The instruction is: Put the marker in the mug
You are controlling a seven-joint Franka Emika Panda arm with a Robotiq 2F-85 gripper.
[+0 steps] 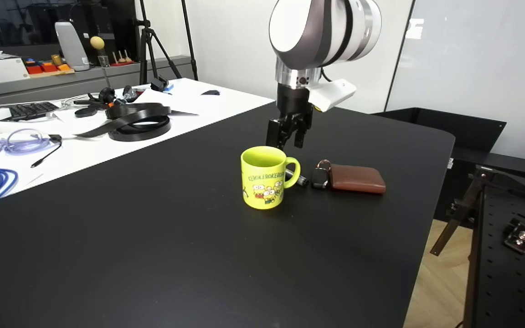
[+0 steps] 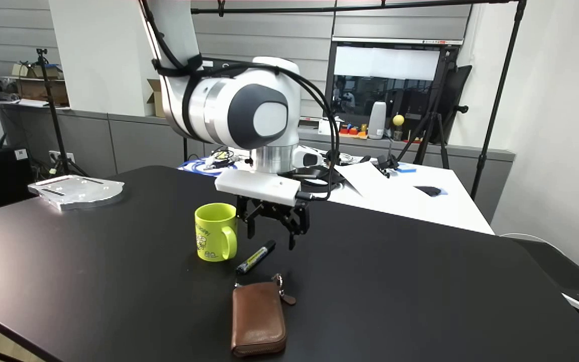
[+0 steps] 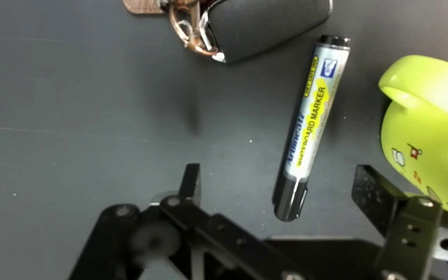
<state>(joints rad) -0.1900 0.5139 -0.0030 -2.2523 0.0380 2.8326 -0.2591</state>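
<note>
- Wrist view, far left: open table (image 3: 53, 97).
- Middle: gripper (image 3: 279, 186), jaws spread wide; marker (image 3: 313, 112) on the table, its capped end showing between them.
- Right: mug (image 3: 422, 132), near the marker, apart.
- In an exterior view, rightmost: table edge (image 1: 434, 200), well past the wallet (image 1: 357, 178).

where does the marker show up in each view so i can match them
In an exterior view: the marker is slightly right of and below centre, partly hidden by the yellow-green mug.
In an exterior view: the marker lies below centre, slightly left, beside the mug.
Wrist view: the marker is right of centre, left of the mug.
Shared landmark: the mug.
</note>
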